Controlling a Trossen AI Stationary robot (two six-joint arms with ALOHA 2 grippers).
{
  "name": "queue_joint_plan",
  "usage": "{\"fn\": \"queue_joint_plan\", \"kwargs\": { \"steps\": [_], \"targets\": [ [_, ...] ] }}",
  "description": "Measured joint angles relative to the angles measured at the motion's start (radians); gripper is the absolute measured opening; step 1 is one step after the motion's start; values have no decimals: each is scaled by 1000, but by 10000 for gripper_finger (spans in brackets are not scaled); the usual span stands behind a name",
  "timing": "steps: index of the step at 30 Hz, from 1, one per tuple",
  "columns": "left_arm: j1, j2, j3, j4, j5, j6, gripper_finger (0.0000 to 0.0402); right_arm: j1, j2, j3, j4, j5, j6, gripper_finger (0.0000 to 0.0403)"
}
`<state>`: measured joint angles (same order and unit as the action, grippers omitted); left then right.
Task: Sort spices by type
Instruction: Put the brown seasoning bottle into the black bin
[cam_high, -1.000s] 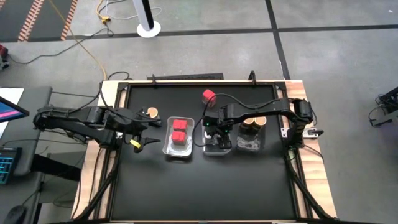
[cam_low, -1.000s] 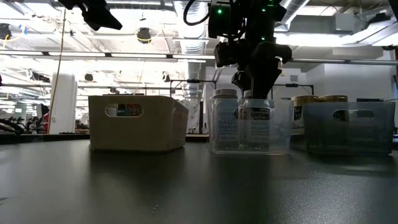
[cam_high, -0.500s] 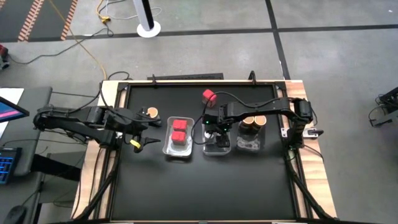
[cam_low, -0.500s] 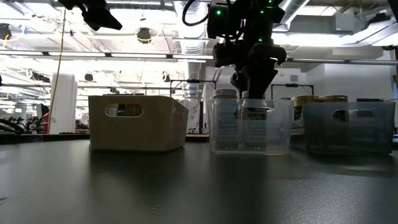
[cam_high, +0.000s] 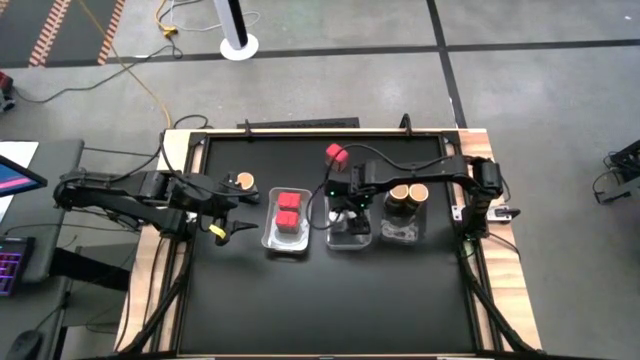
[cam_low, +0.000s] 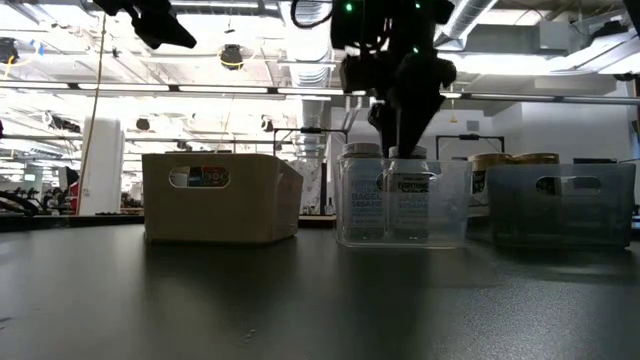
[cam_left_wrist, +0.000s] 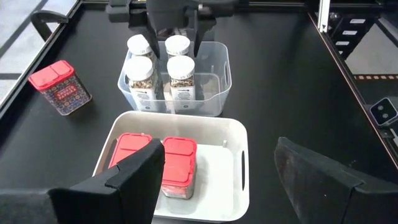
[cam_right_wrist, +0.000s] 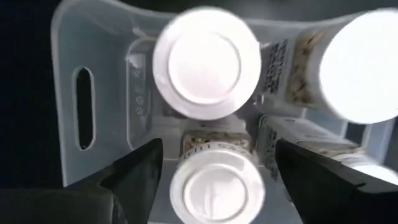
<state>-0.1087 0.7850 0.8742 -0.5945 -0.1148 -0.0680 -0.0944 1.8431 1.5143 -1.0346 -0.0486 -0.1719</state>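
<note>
The high view shows three trays in a row. The white tray (cam_high: 287, 240) holds two red boxes (cam_left_wrist: 163, 163). The clear middle tray (cam_left_wrist: 211, 87) holds several white-lidded jars (cam_left_wrist: 181, 64) standing upright. The right clear tray (cam_high: 403, 232) holds two tan-lidded jars (cam_high: 409, 193). One red box (cam_high: 336, 154) and one tan-lidded jar (cam_high: 244, 181) stand on the table. My right gripper (cam_right_wrist: 217, 146) hangs open above the middle tray, its fingers either side of a jar's white lid (cam_right_wrist: 214, 185) without touching it. My left gripper (cam_left_wrist: 219, 152) is open, raised left of the white tray.
The loose red box (cam_left_wrist: 60, 88) stands near the far edge, behind the trays. The loose tan-lidded jar sits far-left, close to my left arm (cam_high: 150, 195). Bare black tabletop (cam_high: 330, 300) spreads on the near side. A raised rim (cam_high: 300, 132) borders the table.
My right gripper has risen a little above the middle tray and drawn slightly toward the far edge. The white-lidded jar under it has shifted slightly sideways and now stands in the tray beside the others.
</note>
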Motion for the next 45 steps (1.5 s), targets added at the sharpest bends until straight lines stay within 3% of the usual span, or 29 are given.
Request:
{"fn": "queue_joint_plan", "kwargs": {
  "steps": [15, 21, 25, 27, 34, 40, 45],
  "targets": [
    [0, 0, 0, 1, 0, 11, 293, -7, -8, 306, -313, 1, 2, 337],
    [0, 0, 0, 1, 0, 11, 293, -13, -96, 307, -326, 1, 189, 337],
    [0, 0, 0, 2, 0, 12, 293, -6, -188, 291, -332, 3, 221, 337],
    [0, 0, 0, 3, 0, 12, 293, 9, -234, 291, -336, 56, 265, 337],
    [0, 0, 0, 3, 1, -56, 293, 137, -387, 291, -401, 397, 482, 330],
    [0, 0, 0, 3, 1, -60, 293, 290, -458, 291, -518, 601, 797, 325],
    [0, 0, 0, 14, -3, -60, 293, 462, -511, 166, -526, 759, 1018, 324]
  ]
}}
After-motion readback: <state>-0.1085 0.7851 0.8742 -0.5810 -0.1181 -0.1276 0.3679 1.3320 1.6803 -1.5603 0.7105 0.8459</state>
